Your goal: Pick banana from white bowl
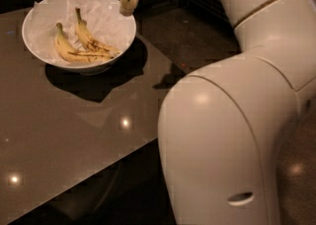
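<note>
The white bowl (pixel 28 35), lined with crumpled white paper, stands at the far left of the grey table. Two bananas lie in it. The banana (pixel 89 37) is the slimmer, straighter one on the right, with its stem pointing to the far rim. A plumper, curved banana (pixel 65 51) with a dark streak lies to its left and in front of it. My gripper (pixel 127 6) hangs above the bowl's far right rim, pointing down, clear of the bananas.
The grey glossy table (pixel 74 135) ends in an edge running from the bowl's right side down to the front. My large white arm (pixel 237 120) fills the right half of the view. Dark floor (pixel 197 41) lies beyond the table.
</note>
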{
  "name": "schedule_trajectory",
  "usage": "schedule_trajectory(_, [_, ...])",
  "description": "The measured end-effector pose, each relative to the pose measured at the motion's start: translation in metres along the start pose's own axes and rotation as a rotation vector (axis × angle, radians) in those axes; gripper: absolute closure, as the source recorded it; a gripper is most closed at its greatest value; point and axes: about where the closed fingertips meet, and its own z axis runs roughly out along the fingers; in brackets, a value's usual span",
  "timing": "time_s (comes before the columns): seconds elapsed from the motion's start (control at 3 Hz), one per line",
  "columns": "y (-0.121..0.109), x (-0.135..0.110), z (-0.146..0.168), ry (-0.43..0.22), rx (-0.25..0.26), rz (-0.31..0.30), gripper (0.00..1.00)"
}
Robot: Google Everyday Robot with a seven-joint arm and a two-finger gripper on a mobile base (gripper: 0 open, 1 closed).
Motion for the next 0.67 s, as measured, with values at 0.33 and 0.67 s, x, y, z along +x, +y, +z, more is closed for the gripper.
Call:
schedule_trajectory(0.33, [-0.004,-0.011,0.024,-0.002,-0.029,-0.010,0.00])
schedule_trajectory(0.67, [-0.006,-0.009,0.043,-0.003,-0.060,0.017,0.14])
